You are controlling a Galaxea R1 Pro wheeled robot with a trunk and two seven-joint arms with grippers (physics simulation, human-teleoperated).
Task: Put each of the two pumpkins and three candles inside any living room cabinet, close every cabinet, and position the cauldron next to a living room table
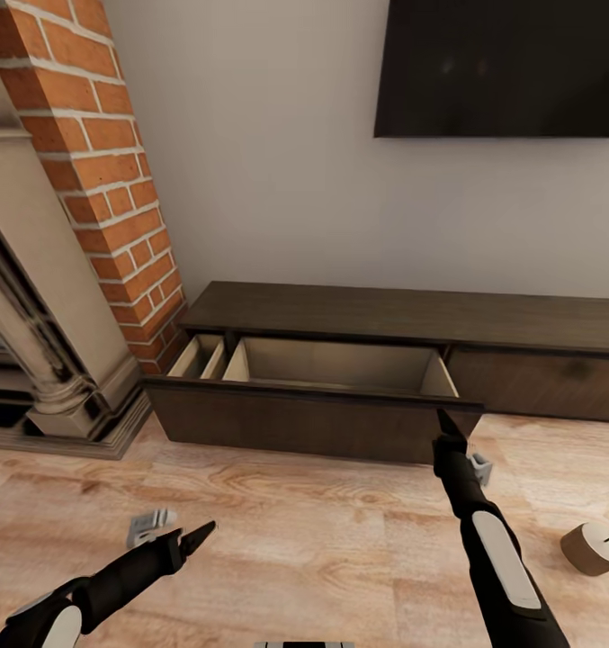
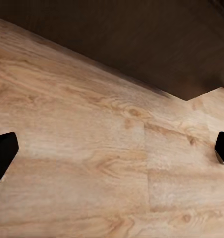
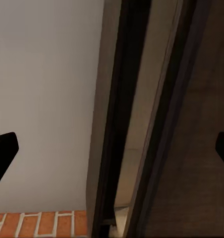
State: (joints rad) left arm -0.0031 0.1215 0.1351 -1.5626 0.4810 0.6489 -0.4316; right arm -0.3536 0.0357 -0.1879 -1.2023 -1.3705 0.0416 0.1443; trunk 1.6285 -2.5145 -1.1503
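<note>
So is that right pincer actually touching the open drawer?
Cannot tell. In the head view the right pincer overlaps the top edge of the open drawer, but overlap alone proves no contact. The right wrist view shows its fingertips spread wide, with nothing visibly pressing on either.

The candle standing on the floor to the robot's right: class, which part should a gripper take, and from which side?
The candle stands upright, its flat wick end facing up. Probably best to come from above and close the fingers across its round sides, mid-length; the floor blocks any grip from underneath.
</note>
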